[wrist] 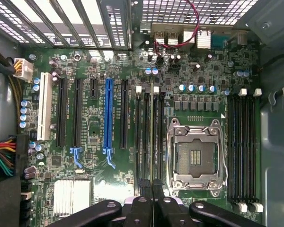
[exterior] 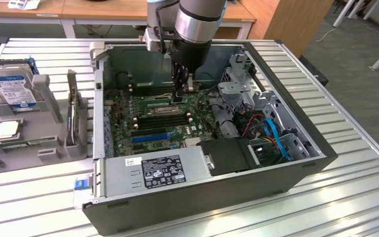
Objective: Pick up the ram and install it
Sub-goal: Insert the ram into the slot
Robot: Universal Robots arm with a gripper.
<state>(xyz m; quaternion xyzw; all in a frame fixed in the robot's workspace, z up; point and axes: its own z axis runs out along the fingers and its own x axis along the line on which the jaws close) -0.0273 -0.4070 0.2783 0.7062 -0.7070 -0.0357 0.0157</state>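
Observation:
My gripper point(exterior: 185, 90) reaches down into the open computer case point(exterior: 196, 202), just above the green motherboard point(exterior: 176, 129). In the wrist view its black fingers point(wrist: 139, 210) meet at the gripper point(wrist: 152, 201), shut on the ram point(wrist: 152, 137). I see the ram edge-on as a thin pale strip. It runs along the bank of black memory slots point(wrist: 144, 137) beside the empty CPU socket point(wrist: 194, 158). Whether it is seated in a slot I cannot tell.
A second bank of memory slots point(wrist: 244, 146) lies past the socket, and a blue expansion slot point(wrist: 108, 116) on the other side. At the exterior view's left, a grey stand point(exterior: 48, 106) holds a hard drive point(exterior: 12, 86) and a square CPU chip point(exterior: 6, 129). Power supply point(exterior: 163, 170) and blue cables point(exterior: 278, 140) crowd the case.

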